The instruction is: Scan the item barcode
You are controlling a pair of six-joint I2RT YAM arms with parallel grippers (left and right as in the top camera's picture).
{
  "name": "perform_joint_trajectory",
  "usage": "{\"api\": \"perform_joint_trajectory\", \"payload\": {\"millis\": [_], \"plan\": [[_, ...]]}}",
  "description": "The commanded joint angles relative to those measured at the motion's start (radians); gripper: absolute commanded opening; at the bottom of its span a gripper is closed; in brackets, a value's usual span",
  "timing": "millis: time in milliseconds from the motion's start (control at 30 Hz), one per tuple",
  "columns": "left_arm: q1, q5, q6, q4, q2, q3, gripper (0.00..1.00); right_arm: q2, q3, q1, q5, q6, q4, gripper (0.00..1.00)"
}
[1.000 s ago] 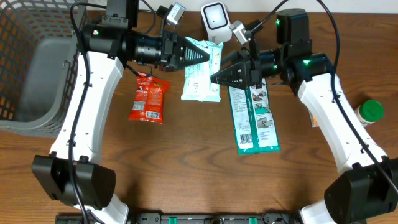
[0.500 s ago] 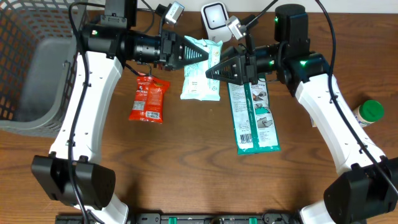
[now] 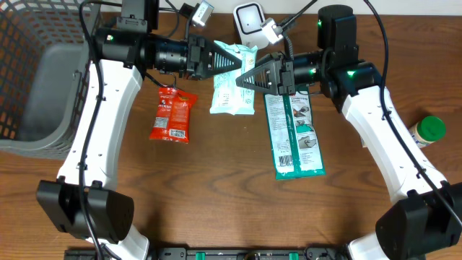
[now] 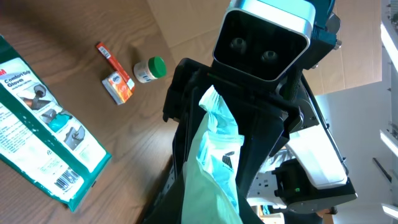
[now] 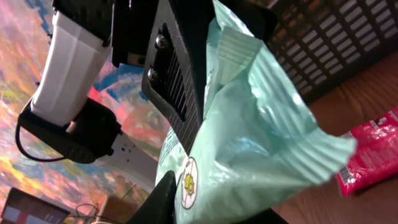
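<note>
Holding the mint-green pouch [image 3: 231, 101] up off the table [image 3: 216, 188], near the white scanner [image 3: 249, 18], with left gripper [image 3: 235, 63] pinched shut on its crimped end, probably to hand it across and turn the barcode toward the reader. Meeting it from the opposite side with right gripper [image 3: 245, 79], fingers straddling the free end, clamped or not impossible to tell. Soft crinkled film, pale and glossy, small dark print, a barcode showing.

Three packets [image 3: 233, 90] [image 3: 173, 115] [image 3: 294, 137], one bottle [image 3: 431, 130], one basket [image 3: 22, 43], one scanner [image 3: 249, 18].
</note>
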Motion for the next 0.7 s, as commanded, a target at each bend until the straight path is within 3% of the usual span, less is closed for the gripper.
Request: {"api": "perform_joint_trajectory", "payload": {"millis": [0, 200, 333, 433, 500, 667], "plan": [[-0.004, 0.008, 0.024, 0.013, 0.01, -0.004, 0.07, 0.0, 0.003, 0.009, 0.016, 0.023, 0.003, 0.2], [-0.004, -0.002, 0.024, 0.053, 0.01, -0.004, 0.07, 0.0, 0.003, 0.009, 0.024, 0.021, 0.002, 0.03], [-0.004, -0.143, 0.024, 0.061, 0.01, -0.004, 0.17, 0.0, 0.003, 0.009, 0.079, 0.021, 0.001, 0.01], [-0.004, -0.243, 0.024, 0.065, 0.01, -0.004, 0.45, 0.0, 0.001, 0.01, 0.138, 0.008, -0.003, 0.01], [0.001, -0.275, 0.024, 0.084, 0.01, -0.004, 0.56, 0.0, 0.0, 0.015, 0.176, -0.016, -0.019, 0.01], [0.023, -0.278, 0.02, 0.145, 0.01, -0.004, 0.7, 0.0, 0.0, 0.036, 0.287, -0.074, -0.084, 0.01]]}}
